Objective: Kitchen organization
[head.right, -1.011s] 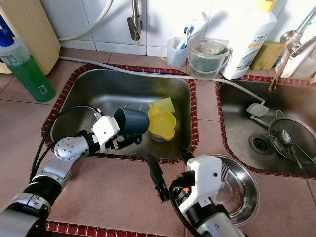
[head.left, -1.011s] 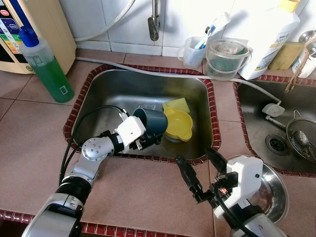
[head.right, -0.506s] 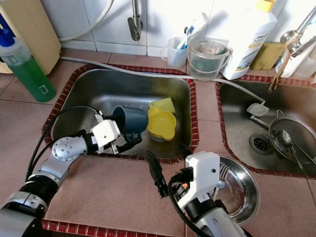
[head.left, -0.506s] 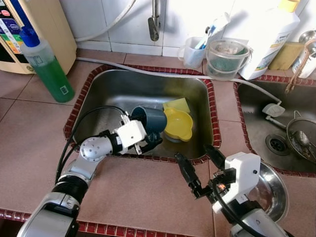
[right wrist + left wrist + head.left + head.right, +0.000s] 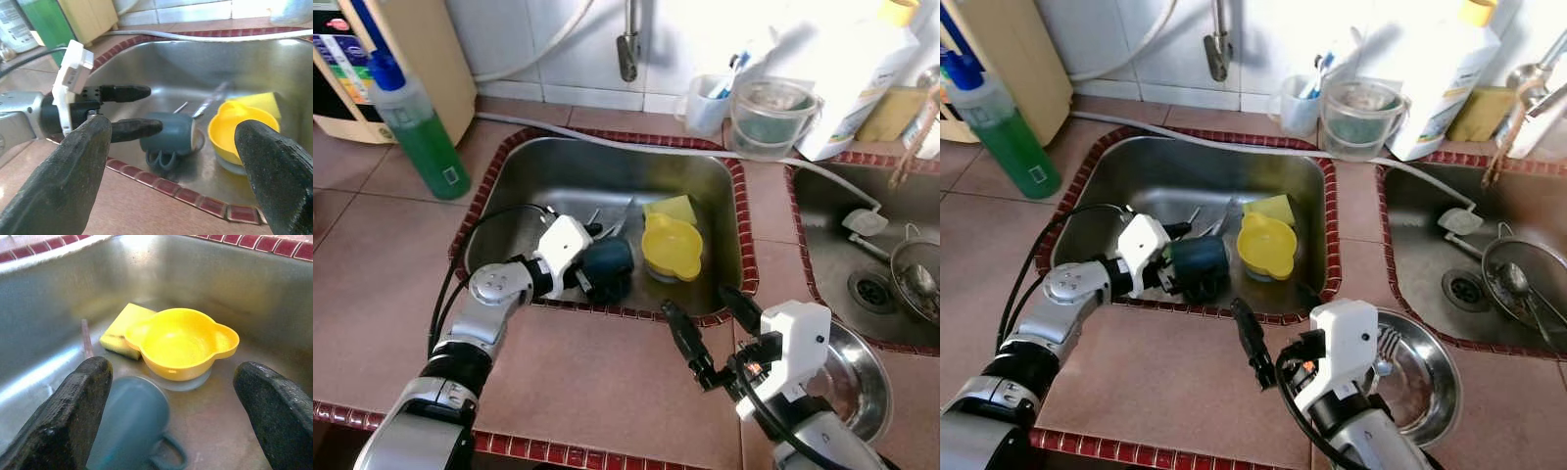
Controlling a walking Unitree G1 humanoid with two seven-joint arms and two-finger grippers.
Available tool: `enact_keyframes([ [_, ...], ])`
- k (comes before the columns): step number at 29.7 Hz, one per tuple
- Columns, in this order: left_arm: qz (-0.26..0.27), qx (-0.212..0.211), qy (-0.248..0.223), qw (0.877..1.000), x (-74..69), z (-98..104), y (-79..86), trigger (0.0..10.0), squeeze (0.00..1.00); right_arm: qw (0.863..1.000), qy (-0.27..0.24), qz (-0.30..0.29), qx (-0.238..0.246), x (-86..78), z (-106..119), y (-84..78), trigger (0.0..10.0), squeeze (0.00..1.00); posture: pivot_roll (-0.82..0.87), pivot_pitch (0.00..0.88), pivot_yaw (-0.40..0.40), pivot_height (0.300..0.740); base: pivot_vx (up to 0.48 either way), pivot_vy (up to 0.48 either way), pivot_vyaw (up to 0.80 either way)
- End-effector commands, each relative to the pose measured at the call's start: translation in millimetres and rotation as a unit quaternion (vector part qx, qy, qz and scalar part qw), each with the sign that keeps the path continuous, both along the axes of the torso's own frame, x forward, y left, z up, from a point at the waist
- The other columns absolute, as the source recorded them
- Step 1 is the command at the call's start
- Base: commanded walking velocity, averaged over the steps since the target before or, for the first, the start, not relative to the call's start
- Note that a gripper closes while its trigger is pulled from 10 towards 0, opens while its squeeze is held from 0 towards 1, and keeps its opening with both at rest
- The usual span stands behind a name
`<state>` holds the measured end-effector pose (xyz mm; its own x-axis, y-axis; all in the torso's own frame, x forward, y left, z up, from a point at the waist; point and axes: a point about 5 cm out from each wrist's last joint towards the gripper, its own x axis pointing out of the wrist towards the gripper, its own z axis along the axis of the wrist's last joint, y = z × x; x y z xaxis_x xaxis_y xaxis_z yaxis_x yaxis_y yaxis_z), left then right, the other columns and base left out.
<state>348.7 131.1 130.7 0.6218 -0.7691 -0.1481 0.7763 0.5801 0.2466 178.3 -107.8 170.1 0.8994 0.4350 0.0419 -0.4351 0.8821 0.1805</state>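
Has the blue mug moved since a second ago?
Yes. The blue mug has dropped away from the yellow bowl and lies on the sink floor before the left gripper's open jaws.

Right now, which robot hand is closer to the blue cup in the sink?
The left. The left gripper is down in the sink, open, its fingers on either side of the blue cup. The right gripper is open too, above the counter outside the sink's near rim.

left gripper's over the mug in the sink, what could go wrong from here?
The blue mug lies on its side and blurs in the left wrist view, so it may roll before the open left gripper closes. It sits close to the yellow bowl, which a push could knock. Utensils behind could snag.
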Motion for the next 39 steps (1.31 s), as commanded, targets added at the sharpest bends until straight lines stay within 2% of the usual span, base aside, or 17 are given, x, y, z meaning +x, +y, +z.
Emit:
enact_keyframes([
  [1, 0.001, 0.048, -0.032, 0.998, -0.6, 3.1, 1.2, 10.0, 0.00, 1.000, 0.006, -0.001, 0.002, 0.2, -2.1, -1.7, 10.0, 0.00, -0.25, 0.204, 0.034, 0.740, 0.000, 0.000, 0.00],
  [2, 0.007, 0.039, -0.031, 0.999, -1.4, 5.3, 2.0, 10.0, 0.00, 1.000, 0.004, 0.000, 0.004, 0.9, -1.8, -0.6, 10.0, 0.00, -0.25, 0.200, 0.033, 0.740, 0.000, 0.000, 0.00],
  [4, 0.023, -0.022, 0.007, 0.999, 0.0, 7.8, 2.9, 10.0, 0.00, 1.000, 0.004, 0.000, 0.005, 1.4, -1.7, 0.2, 10.0, 0.00, -0.25, 0.200, 0.033, 0.740, 0.000, 0.000, 0.00],
  [7, 0.054, -0.050, 0.007, 0.997, 1.5, 10.8, 6.8, 10.0, 0.00, 1.000, -0.001, -0.004, 0.006, 3.1, -1.4, 0.4, 10.0, 0.00, -0.24, 0.188, 0.037, 0.740, 0.000, 0.000, 0.00],
  [8, 0.065, -0.084, 0.013, 0.994, -0.7, 13.2, 7.4, 10.0, 0.00, 1.000, -0.007, -0.011, 0.006, 5.2, -0.4, -0.3, 10.0, 0.00, -0.24, 0.188, 0.037, 0.740, 0.000, 0.000, 0.00],
  [10, 0.073, -0.093, 0.004, 0.993, -3.9, 14.5, 7.5, 10.0, 0.00, 1.000, -0.018, -0.022, 0.005, 8.1, 1.3, -2.0, 10.0, 0.00, -0.24, 0.180, 0.040, 0.740, 0.000, 0.000, 0.00],
  [11, 0.090, -0.120, -0.003, 0.989, -8.1, 17.2, 6.4, 10.0, 0.00, 0.998, -0.036, -0.041, 0.005, 13.3, 4.3, -4.8, 10.0, 0.00, -0.24, 0.170, 0.038, 0.740, 0.000, 0.000, 0.00],
  [15, 0.118, -0.156, -0.017, 0.980, -14.7, 23.1, 5.2, 10.0, 0.00, 0.995, -0.063, -0.073, -0.004, 23.6, 7.3, -8.5, 10.0, 0.00, -0.23, 0.148, 0.032, 0.740, 0.000, 0.000, 0.00],
  [17, 0.166, -0.185, -0.029, 0.968, -16.2, 29.3, 8.6, 10.0, 0.00, 0.992, -0.081, -0.097, -0.010, 34.0, 9.5, -10.4, 10.0, 0.00, -0.21, 0.127, 0.028, 0.740, 0.000, 0.000, 0.00],
  [18, 0.166, -0.185, -0.029, 0.968, -16.2, 29.3, 8.6, 10.0, 0.00, 0.992, -0.081, -0.097, -0.010, 34.0, 9.5, -10.4, 10.0, 0.00, -0.21, 0.127, 0.028, 0.740, 0.000, 0.000, 0.00],
  [19, 0.193, -0.204, -0.035, 0.959, -17.8, 33.1, 11.1, 10.0, 0.00, 0.989, -0.094, -0.113, -0.014, 41.3, 10.8, -11.9, 10.0, 0.00, -0.20, 0.116, 0.023, 0.740, 0.000, 0.000, 0.00],
  [22, 0.224, -0.215, -0.041, 0.950, -19.7, 35.1, 13.1, 10.0, 0.00, 0.986, -0.103, -0.130, -0.014, 49.3, 10.7, -14.0, 10.0, 0.00, -0.19, 0.102, 0.016, 0.740, 0.000, 0.000, 0.00],
  [23, 0.248, -0.224, -0.047, 0.941, -22.5, 35.8, 13.4, 10.0, 0.00, 0.983, -0.110, -0.146, -0.016, 59.0, 10.8, -15.4, 10.0, 0.00, -0.18, 0.085, 0.008, 0.740, 0.000, 0.000, 0.00],
  [24, 0.248, -0.224, -0.047, 0.941, -22.5, 35.8, 13.4, 10.0, 0.00, 0.983, -0.110, -0.146, -0.016, 59.0, 10.8, -15.4, 10.0, 0.00, -0.18, 0.085, 0.008, 0.740, 0.000, 0.000, 0.00],
  [28, 0.300, -0.238, -0.062, 0.922, -29.3, 38.3, 11.9, 10.0, 0.00, 0.973, -0.126, -0.194, -0.024, 80.0, 8.6, -21.2, 10.0, 0.00, -0.16, 0.061, -0.012, 0.740, 0.000, 0.000, 0.00],
  [36, 0.338, -0.219, -0.103, 0.909, -37.7, 40.8, 6.3, 10.0, 0.00, 0.966, -0.136, -0.218, -0.040, 97.1, 3.2, -23.5, 10.0, 0.00, -0.12, 0.027, -0.039, 0.740, 0.000, 0.000, 0.00],
  [39, 0.353, -0.234, -0.102, 0.900, -39.9, 43.5, 5.2, 10.0, 0.00, 0.961, -0.151, -0.226, -0.048, 101.8, 3.7, -21.5, 10.0, 0.00, -0.12, 0.023, -0.041, 0.740, 0.000, 0.000, 0.00],
])
